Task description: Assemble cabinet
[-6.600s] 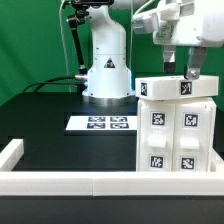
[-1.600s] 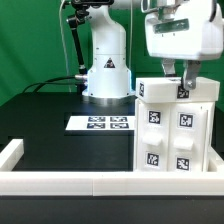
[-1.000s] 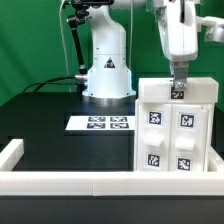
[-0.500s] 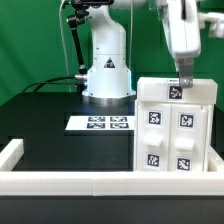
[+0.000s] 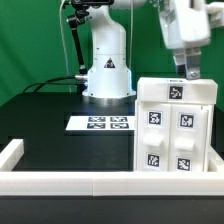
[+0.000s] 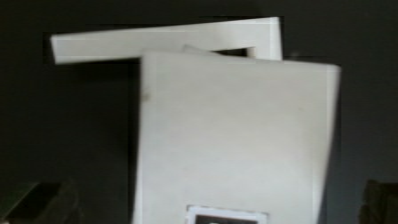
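Note:
The cabinet is a white box standing upright at the exterior view's right, with several tags on its front. Its top piece carries tags and sits square on the box. My gripper hangs just above the top piece's far right part, apart from it. In the wrist view the cabinet's white top fills the middle, with a tag at the edge. My gripper is open and empty, with dark fingers far apart on either side of the cabinet.
The marker board lies flat on the black table in front of the robot base. A long white border rail runs along the table's near edge, with a short raised end at the exterior view's left.
My gripper turned on the cabinet's top piece, whose tags changed their facing. It has since let go and risen slightly up and to the exterior view's right.

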